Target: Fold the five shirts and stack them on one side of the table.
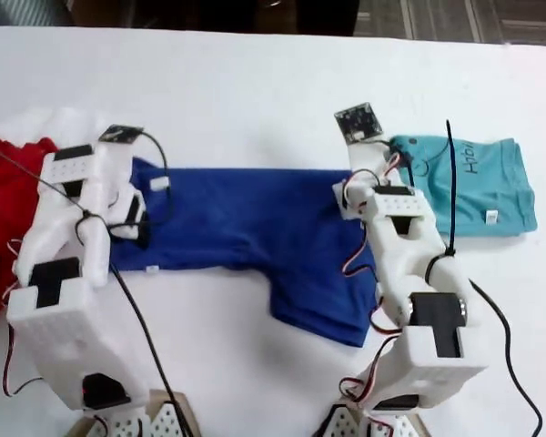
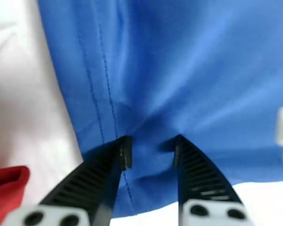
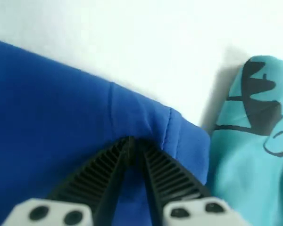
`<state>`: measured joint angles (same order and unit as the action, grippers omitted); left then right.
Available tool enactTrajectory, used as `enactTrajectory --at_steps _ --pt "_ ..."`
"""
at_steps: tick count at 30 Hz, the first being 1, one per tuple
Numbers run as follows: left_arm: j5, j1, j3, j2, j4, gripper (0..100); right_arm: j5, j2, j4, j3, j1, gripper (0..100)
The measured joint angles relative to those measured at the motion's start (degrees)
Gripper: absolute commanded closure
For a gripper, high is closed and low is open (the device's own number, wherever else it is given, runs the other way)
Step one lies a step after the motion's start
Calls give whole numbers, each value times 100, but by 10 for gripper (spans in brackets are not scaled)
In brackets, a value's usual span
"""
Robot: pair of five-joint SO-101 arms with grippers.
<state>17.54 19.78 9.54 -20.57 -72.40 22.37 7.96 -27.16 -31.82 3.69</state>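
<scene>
High view, table (image 1: 255,82): white surface, both arms enter from 6 o'clock.

Blue shirt (image 1: 246,223): lies across the middle of the table, long axis from 9 to 3 o'clock. One part of it hangs out toward 5 o'clock, near the right arm's base. It is folded in half lengthwise.

Left gripper (image 2: 151,151): sits at the 9 o'clock end of the blue shirt. The jaws stand apart, with both tips down on the fabric just inside a stitched hem. The cloth puckers into creases between the tips, but nothing is clamped.

Right gripper (image 3: 134,143): sits at the shirt's 3 o'clock end, at the far corner. The jaws are pressed together on a fold of blue fabric just beside the hem seam, so the cloth is pinched.

Teal shirt (image 1: 473,182): lies at 3 o'clock of the blue shirt as a compact rectangle flat on the table, with dark print on its upper face. In the right wrist view its edge lies just beside the blue corner; I cannot tell whether they touch.

Red shirt (image 1: 5,200): bunched at the table's 9 o'clock edge, partly behind the left arm.

White cloth (image 1: 59,123): a crumpled heap at 12 o'clock of the red shirt, touching it.
</scene>
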Motion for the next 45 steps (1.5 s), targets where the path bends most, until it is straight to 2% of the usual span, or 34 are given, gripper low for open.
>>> enactTrajectory --at_steps 6,11,15,22,26,30,33,35,39,45 --pt "-9 -53 -352 176 -536 836 70 -281 -888 290 -18 978" --pt "-9 -273 -457 976 -949 836 70 -1477 -1697 352 -18 978" --pt "9 -369 0 1846 -1002 836 105 -2602 -2374 255 18 978" --pt "237 -360 2022 3033 527 836 123 -4114 -3429 -448 510 977" --pt "273 -352 3024 3095 1688 836 123 -4703 -3965 -1046 879 977" --pt "273 -229 3305 2778 2453 836 132 -4949 -4088 -1890 1301 977" --pt "273 -229 3305 2470 2673 836 132 -4976 -4079 -2444 1688 972" --pt "273 -220 3262 2409 2681 836 158 -4976 -4079 -2629 1881 930" --pt "273 -220 3191 2259 2681 836 791 -4976 -4079 -2945 2277 836" --pt "273 -220 3174 2242 2681 836 1538 -4976 -4062 -3499 2409 868"
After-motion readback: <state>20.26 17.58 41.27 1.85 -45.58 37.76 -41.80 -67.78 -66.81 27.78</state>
